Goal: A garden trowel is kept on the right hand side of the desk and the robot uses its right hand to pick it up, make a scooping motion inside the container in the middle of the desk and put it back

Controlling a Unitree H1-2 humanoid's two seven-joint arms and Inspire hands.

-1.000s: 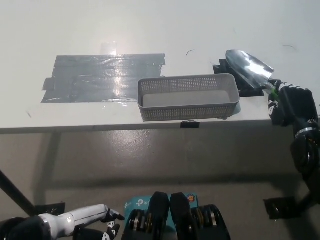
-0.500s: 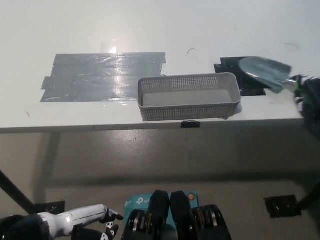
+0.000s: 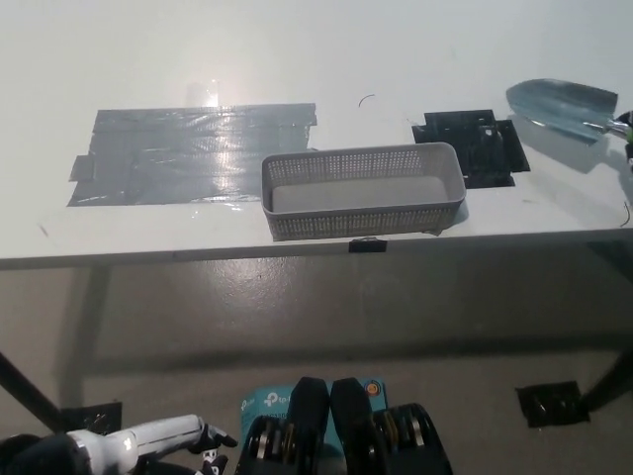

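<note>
The garden trowel (image 3: 566, 103) is at the far right of the white desk (image 3: 297, 49). Its silvery blade points left and its handle runs out past the picture's right edge. It is raised above the desk.

The black right hand is at that same edge, mostly out of view, and grips the handle.

To the left of the blade, apart from it, a black patch (image 3: 471, 146) is stuck flat on the desk. Just left of that patch, on its near side, the grey mesh container (image 3: 362, 214) stands in the middle of the desk by the near edge, well apart from the trowel. The container's left end meets a wide patch of grey tape (image 3: 178, 153).

The white left hand (image 3: 148, 441) rests low at the near left, below the desk. It is open and empty.
</note>
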